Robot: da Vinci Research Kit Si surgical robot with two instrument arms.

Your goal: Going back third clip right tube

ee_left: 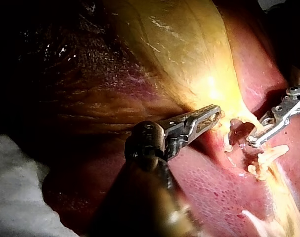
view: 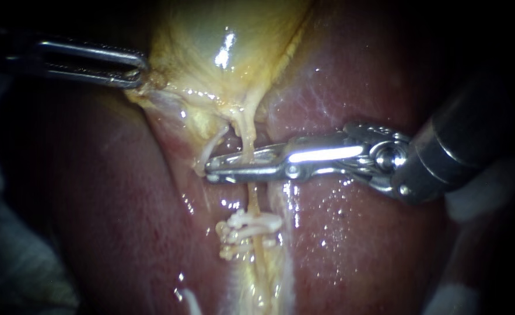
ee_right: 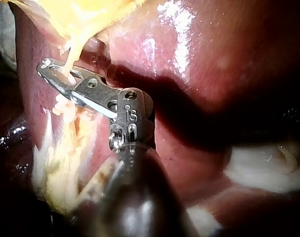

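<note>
The pale yellow gallbladder lies on the dark red liver. From its neck a thin tube runs down to a cluster of white clips. My right instrument reaches across from the right above those clips. Its jaws are open by a narrow gap and the tube passes between them. In the right wrist view the right instrument straddles the tube just ahead of the clips. My left instrument is shut on the gallbladder's lower edge, and the left wrist view shows this left instrument too.
A second pale strand curls beside the right jaws' tips. Yellowish fatty tissue trails below the clips. White cloth borders the liver behind my left instrument.
</note>
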